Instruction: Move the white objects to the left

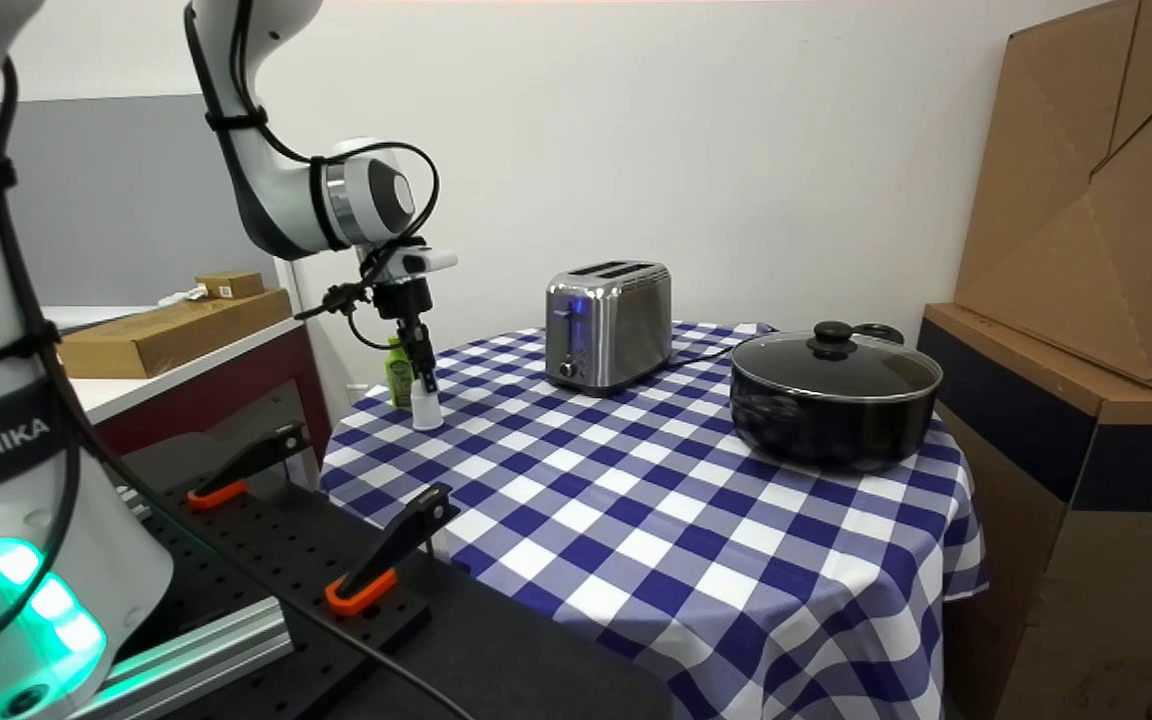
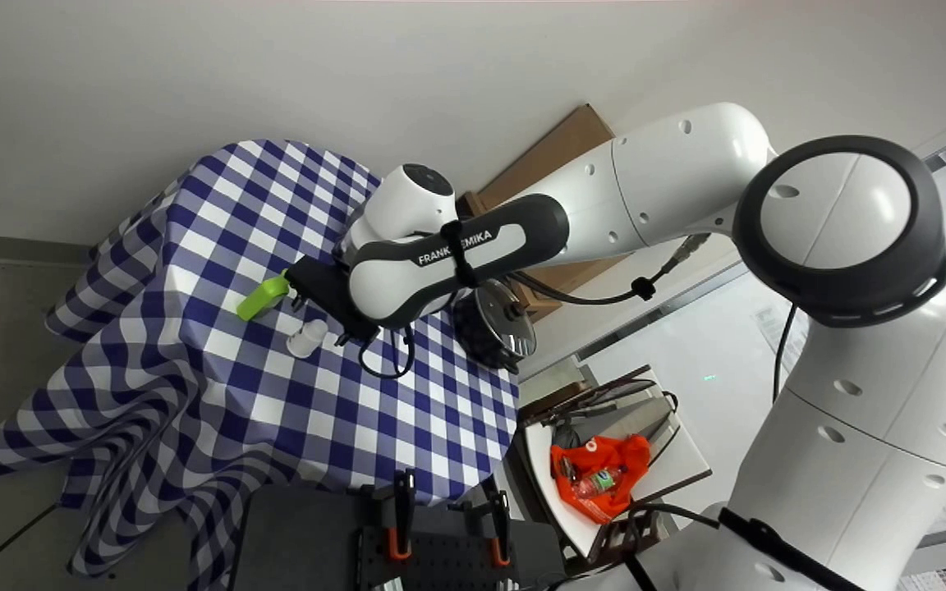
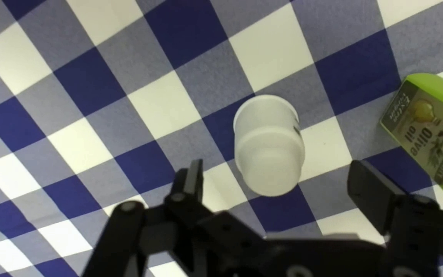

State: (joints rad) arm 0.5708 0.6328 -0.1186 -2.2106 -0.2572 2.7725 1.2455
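We judge the white cylinder [image 3: 270,150] light, stiff, perhaps slippery; grip mid-body. We find the fingers [image 3: 373,196] wide apart, holding nothing.

Read “FRANK” and “EMIKA” on the arm [image 2: 678,176] in an exterior view, parted by a black strap [image 2: 458,254]. Found “A EMIKA” on its dark band [image 1: 1,447] in an exterior view, clipped at the left edge. Made out “Extra Virgin”, “Olive oil” and “QUALITY” on the green bottle [image 3: 435,132] in the wrist view. Could not decipher print on the lower box [image 1: 1086,560] or the mark on the white cylinder [image 3: 269,154].
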